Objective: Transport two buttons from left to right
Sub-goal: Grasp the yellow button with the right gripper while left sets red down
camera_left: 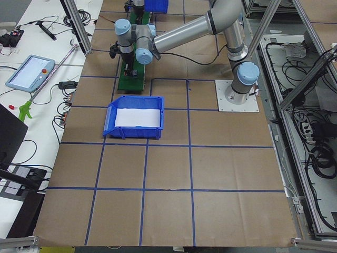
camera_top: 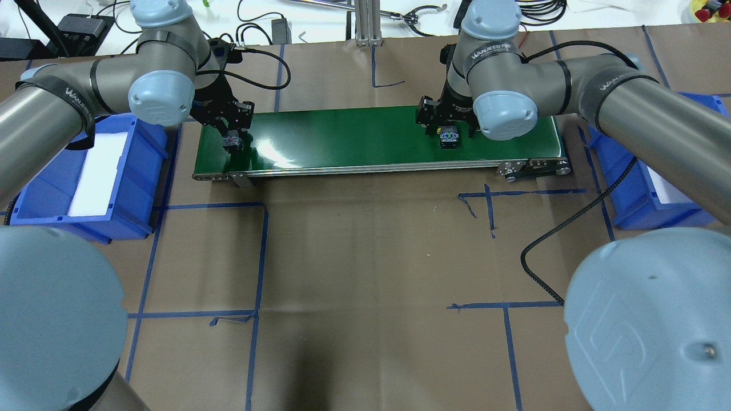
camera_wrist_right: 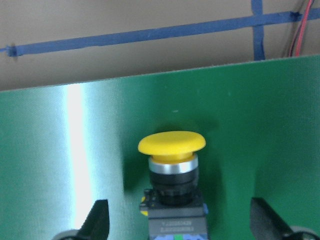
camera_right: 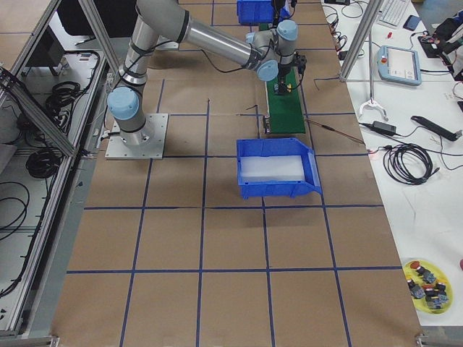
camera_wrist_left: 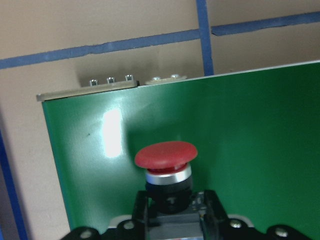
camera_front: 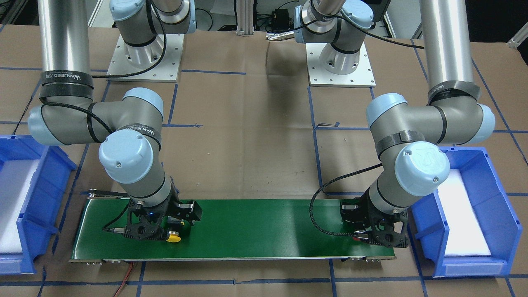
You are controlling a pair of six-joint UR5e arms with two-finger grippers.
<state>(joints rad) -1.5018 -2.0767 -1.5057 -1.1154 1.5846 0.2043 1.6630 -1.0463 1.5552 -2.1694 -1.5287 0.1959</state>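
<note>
The red button (camera_wrist_left: 166,155) is between my left gripper's (camera_wrist_left: 175,206) fingers, which are shut on its grey block at the left end of the green conveyor belt (camera_top: 354,137). In the front view the left gripper (camera_front: 365,236) and the red cap (camera_front: 355,237) are at the belt's right end. The yellow button (camera_wrist_right: 171,143) lies on the belt near its other end, between the wide-open fingers (camera_wrist_right: 97,220) of my right gripper (camera_wrist_right: 180,218). The fingers do not touch it. The yellow cap (camera_front: 173,238) also shows below the right gripper (camera_front: 175,229) in the front view.
A blue bin (camera_top: 97,171) with white padding stands off the belt's left end, and another blue bin (camera_top: 657,188) off its right end. The table is covered in brown paper with blue tape lines. A black cable (camera_top: 571,228) trails near the right arm.
</note>
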